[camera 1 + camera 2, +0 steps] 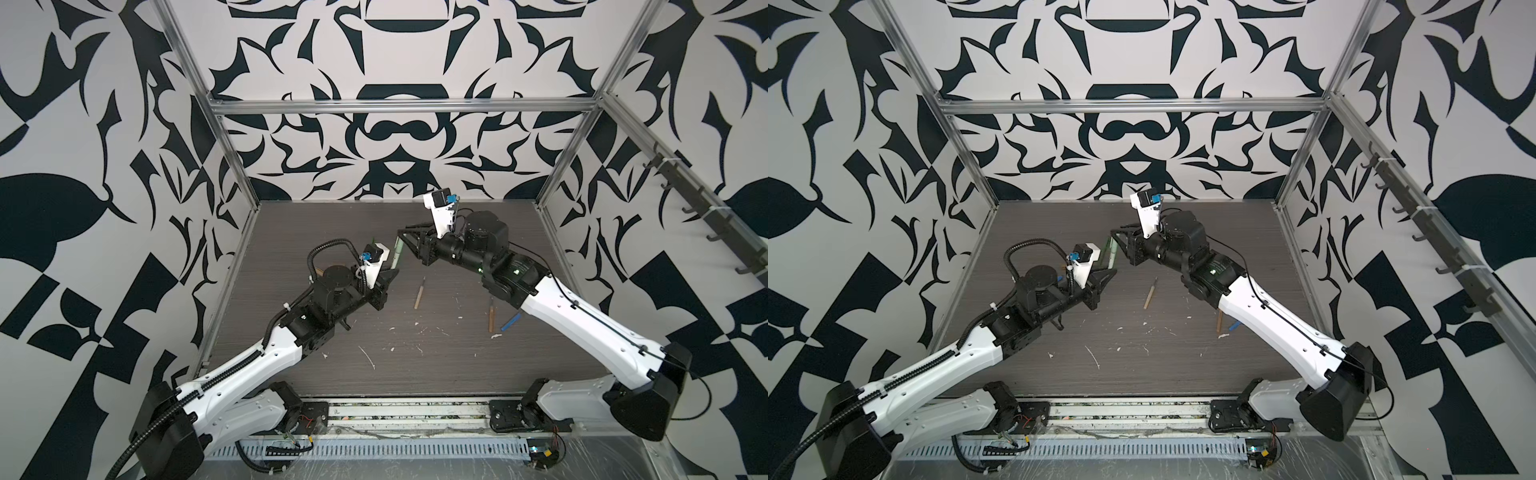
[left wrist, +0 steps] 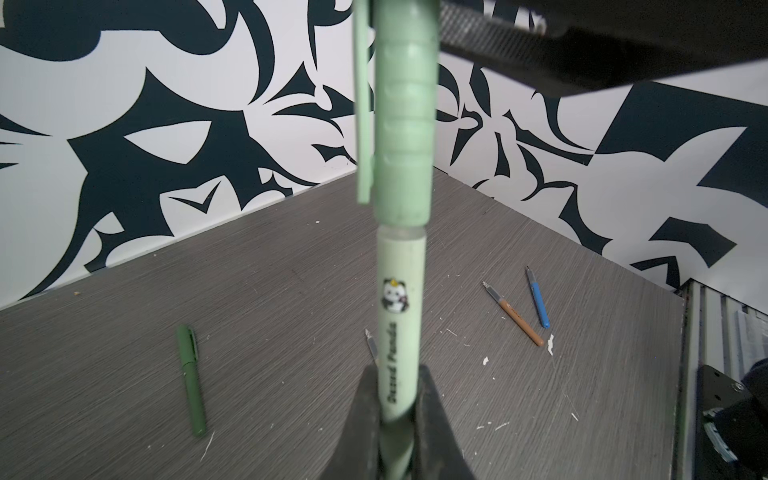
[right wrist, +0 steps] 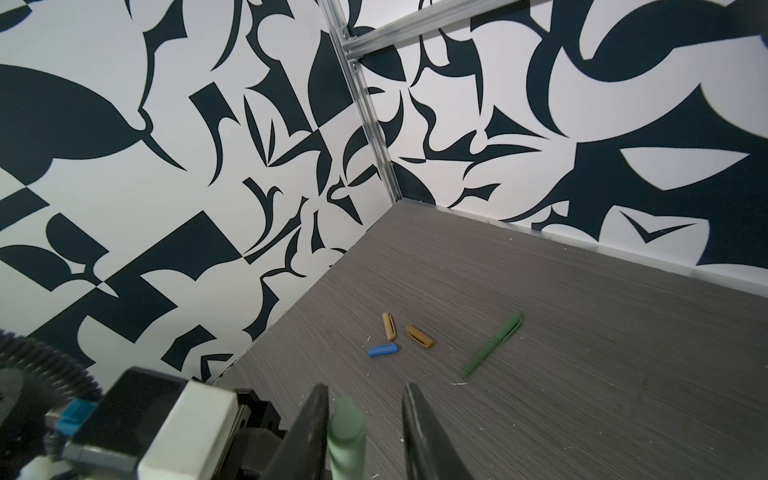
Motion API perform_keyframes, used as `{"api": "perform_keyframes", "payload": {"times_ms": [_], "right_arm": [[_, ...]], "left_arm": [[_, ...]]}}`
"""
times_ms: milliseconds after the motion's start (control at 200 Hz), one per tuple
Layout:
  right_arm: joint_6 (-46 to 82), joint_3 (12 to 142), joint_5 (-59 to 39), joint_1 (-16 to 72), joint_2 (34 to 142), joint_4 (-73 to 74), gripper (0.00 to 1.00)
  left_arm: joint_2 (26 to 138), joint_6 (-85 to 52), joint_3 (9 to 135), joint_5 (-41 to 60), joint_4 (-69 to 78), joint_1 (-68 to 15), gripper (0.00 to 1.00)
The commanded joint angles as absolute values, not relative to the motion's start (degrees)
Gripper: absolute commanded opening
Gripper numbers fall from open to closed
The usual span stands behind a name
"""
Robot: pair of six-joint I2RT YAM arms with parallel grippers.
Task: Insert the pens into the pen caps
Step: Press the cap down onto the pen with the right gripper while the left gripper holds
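Grey wood-grain tabletop (image 1: 415, 365), b/w patterned walls. L gripper (image 2: 397, 370) is clamped on a slim pale green plastic pen (image 2: 401, 332), which runs from it toward 12 o'clock in both top views. Stubby pale green clipped cap (image 3: 347, 432) sits on pen's far end, btwn R gripper (image 3: 365, 386) jaws. These stand apart: cap right beside one finger, clear gap to the other.

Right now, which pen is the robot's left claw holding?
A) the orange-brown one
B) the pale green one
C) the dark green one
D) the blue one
B: the left gripper is clamped on the pale green pen, while the dark green pen, the blue pen and the orange-brown pen all lie loose on the table.
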State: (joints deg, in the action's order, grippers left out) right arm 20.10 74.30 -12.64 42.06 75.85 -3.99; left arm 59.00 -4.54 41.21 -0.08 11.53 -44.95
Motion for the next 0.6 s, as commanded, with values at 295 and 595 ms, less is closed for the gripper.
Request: {"api": "perform_keyframes", "payload": {"times_ms": [295, 595], "right_arm": [[25.7, 72.2, -18.9, 41.9, 76.0, 1.4, 0.00], [27.8, 66.8, -20.1, 41.9, 75.9, 4.2, 0.00]], "left_arm": [[57.3, -8.9, 42.2, -0.4, 14.8, -44.7, 0.00], [57.5, -12.5, 49.0, -1.9, 18.5, -44.8, 0.00]]}}
